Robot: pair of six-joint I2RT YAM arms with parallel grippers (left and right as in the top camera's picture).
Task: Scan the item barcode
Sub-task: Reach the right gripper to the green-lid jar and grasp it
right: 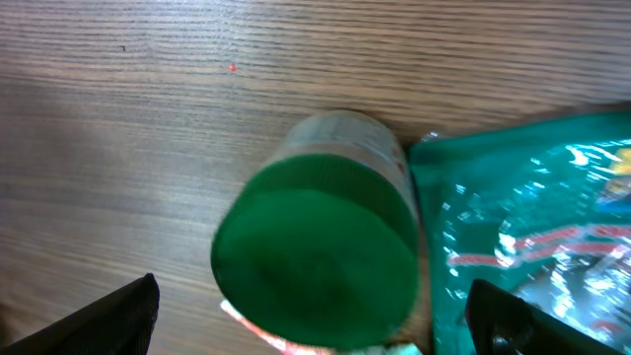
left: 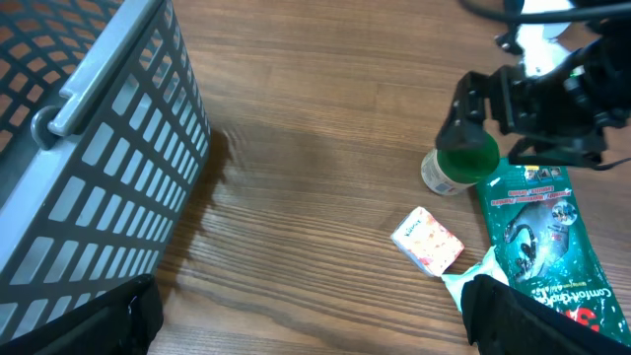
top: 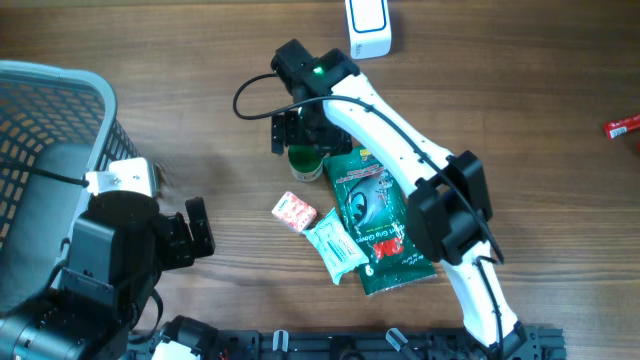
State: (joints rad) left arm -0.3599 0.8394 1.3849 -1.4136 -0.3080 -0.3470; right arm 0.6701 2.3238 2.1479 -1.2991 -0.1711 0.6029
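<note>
A small jar with a green lid [top: 305,162] stands upright on the wooden table, against the top left corner of a green foil packet [top: 378,215]. My right gripper [top: 303,140] hovers open right over the jar; in the right wrist view the green lid [right: 315,256] fills the space between the two spread fingers and nothing is gripped. A small pink box [top: 294,211] and a pale green sachet [top: 335,246] lie beside the packet. My left gripper [top: 190,235] is open and empty over bare wood, left of these items. No barcode is visible.
A grey plastic basket [top: 60,110] takes up the left side, close to my left arm. A white box-shaped device [top: 368,25] stands at the far edge. A red item [top: 622,127] lies at the right edge.
</note>
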